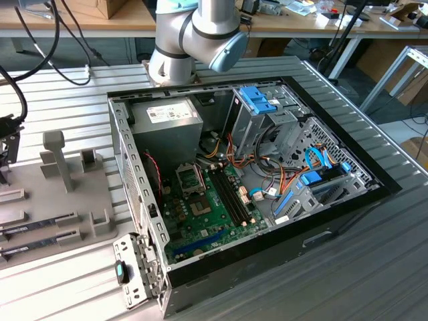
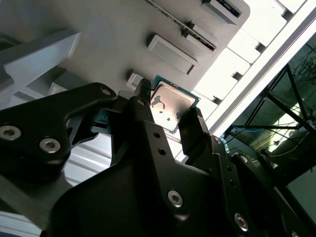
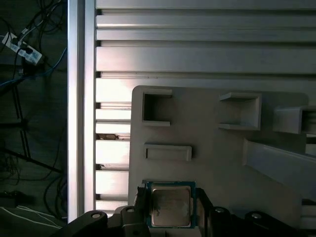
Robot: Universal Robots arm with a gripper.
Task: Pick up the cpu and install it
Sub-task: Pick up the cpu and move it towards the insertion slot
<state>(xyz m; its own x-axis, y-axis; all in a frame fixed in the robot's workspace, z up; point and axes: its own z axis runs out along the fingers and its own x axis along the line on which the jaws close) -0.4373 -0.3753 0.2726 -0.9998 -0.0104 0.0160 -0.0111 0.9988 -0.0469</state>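
While the ribbed silver aluminium table is carrying the whole set-up, the big black open computer case is lying on its side across the middle of the exterior view. Its green motherboard and grey box-shaped power supply are facing up. Behind the case, the silver-and-blue jointed robot arm is rising from the far side. Toward the exterior view's left, the flat grey plastic fixture plate with its raised pockets is resting on the slats just beside the case.

Over that plate, in the second wrist view, the black two-fingered gripper is hanging low. The small flat square cpu with silver metal top and green rim is sitting right between its fingers. They are drawn in narrow, each one pressing against an opposite edge of the cpu. In the first wrist view the cpu is being held level above the plate near its edge, close to a low rectangular ridge. It is raised off the plate.
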